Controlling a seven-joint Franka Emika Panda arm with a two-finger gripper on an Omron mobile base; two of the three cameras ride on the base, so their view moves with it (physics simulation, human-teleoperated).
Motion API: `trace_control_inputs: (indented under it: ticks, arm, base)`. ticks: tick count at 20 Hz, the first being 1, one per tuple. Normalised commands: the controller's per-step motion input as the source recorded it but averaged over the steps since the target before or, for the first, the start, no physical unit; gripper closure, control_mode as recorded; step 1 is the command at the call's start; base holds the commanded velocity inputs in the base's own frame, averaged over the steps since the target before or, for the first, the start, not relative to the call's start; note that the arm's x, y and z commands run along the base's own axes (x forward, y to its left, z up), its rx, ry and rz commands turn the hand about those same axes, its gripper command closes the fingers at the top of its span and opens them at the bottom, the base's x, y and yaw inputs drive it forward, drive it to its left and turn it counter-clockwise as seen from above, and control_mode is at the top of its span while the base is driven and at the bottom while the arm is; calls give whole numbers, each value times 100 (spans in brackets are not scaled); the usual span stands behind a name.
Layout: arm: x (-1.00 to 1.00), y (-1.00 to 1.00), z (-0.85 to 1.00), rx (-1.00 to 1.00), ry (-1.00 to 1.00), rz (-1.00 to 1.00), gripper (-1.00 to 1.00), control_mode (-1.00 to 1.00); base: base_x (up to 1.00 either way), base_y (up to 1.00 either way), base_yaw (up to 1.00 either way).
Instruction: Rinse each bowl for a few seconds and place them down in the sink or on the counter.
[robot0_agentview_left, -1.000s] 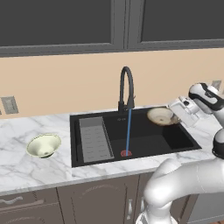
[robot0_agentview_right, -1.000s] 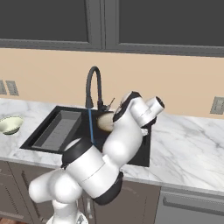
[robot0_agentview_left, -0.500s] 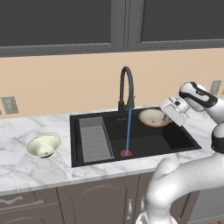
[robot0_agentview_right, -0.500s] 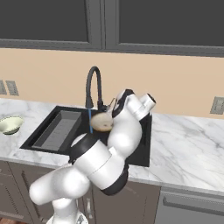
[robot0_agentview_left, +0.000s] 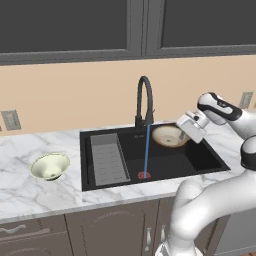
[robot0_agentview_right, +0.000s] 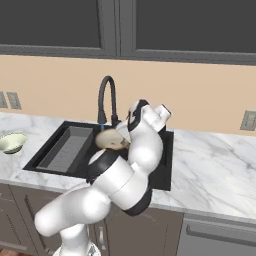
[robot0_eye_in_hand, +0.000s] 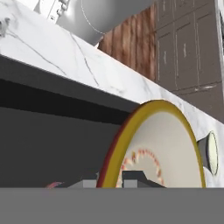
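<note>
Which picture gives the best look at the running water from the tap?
The left base view: the blue water stream runs in full from the faucet down to the red drain. In the right base view, the robot arm hides most of it. In the hand view, the beige bowl blocks the foreground.

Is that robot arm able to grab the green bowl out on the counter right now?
Probably not yet: its gripper is shut on the beige bowl over the sink, and the green bowl sits far across the counter.
</note>
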Motion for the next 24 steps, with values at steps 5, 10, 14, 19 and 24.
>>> trace_control_inputs:
  ticks: [5, 10, 14, 19, 24]
  arm:
    - [7, 26, -7, 3, 0, 17, 100, -100]
    - [13, 21, -9, 4, 0, 16, 100, -100]
    - [25, 3, -20, 6, -1, 13, 100, -100]
    - [33, 0, -23, 6, -2, 12, 100, -100]
    - [40, 5, -18, 4, 0, 3, 100, -100]
  base:
    - [0, 0, 0]
    - [0, 0, 0]
    - [0, 0, 0]
    - [0, 0, 0]
    - [0, 0, 0]
